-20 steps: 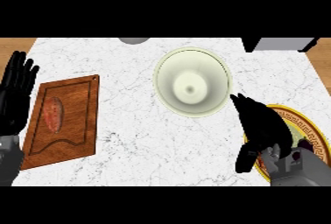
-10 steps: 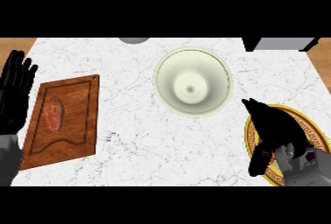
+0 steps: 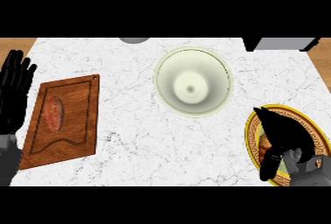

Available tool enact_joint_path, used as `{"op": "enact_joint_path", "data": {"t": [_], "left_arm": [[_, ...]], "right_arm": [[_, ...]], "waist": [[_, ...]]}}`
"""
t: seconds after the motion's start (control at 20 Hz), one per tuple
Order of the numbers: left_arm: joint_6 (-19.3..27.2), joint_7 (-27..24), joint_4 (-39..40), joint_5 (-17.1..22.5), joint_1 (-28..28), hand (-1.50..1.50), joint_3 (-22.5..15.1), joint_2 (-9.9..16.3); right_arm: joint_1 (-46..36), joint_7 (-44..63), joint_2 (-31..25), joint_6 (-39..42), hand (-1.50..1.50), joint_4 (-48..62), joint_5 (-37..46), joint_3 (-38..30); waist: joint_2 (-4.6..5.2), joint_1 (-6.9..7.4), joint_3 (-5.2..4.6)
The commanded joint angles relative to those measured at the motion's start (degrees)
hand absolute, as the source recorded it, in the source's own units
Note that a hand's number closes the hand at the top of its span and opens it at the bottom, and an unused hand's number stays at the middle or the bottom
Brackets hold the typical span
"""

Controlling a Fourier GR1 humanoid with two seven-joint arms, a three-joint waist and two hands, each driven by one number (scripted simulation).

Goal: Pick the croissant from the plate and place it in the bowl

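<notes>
counter (image 3: 135, 140): white marble | on it: wooden board (image 3: 71, 127) left; cream bowl (image 3: 192, 82) centre; gold-rimmed plate (image 3: 255, 127) right

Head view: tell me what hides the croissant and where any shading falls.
Head view: the right hand covers most of the plate, so only a brown sliver of croissant shows; the bowl darkens softly toward its centre; the marble counter is evenly lit, without glare.

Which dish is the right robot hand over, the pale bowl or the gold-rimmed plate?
The gold-rimmed plate at the counter's right edge; the right robot hand covers it, while the pale bowl sits uncovered.
</notes>
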Motion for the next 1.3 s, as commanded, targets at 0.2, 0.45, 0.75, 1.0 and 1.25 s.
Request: {"op": "enact_joint_path", "data": {"t": [0.2, 0.45, 0.75, 1.0, 1.25], "left_arm": [[-0.62, -2.13, 3.37, -2.47, -1.47, 0.00, 0.22, -3.23], [-1.11, 1.38, 0.34, -3.59, -1.41, 0.00, 2.68, -2.91], [-1.20, 4.27, -3.99, -4.63, -0.39, 0.00, 1.61, -4.70], [-2.18, 2.73, -2.48, -5.76, -0.37, 0.00, 3.47, -5.58], [-4.34, 1.67, -0.84, -6.28, -0.74, 0.00, 4.57, -5.80]], "right_arm": [[1.81, -3.10, 1.62, 0.80, -1.50, 6.88, 6.10, -4.35], [7.21, -6.59, 3.87, 2.09, -1.50, 1.86, 11.10, -5.59], [4.75, -10.15, 6.62, 3.32, -1.50, 10.00, 14.28, -7.68], [9.23, -12.74, 8.52, 2.48, -1.50, 8.84, 19.16, -6.42], [5.35, -15.68, 12.55, -0.10, -1.50, 18.14, 22.47, -8.96]], "waist": [[0.13, 0.18, 0.04], [0.03, 0.15, 0.04], [0.05, 0.49, 0.05], [0.04, 0.27, 0.05], [0.10, 0.40, 0.05]]}}
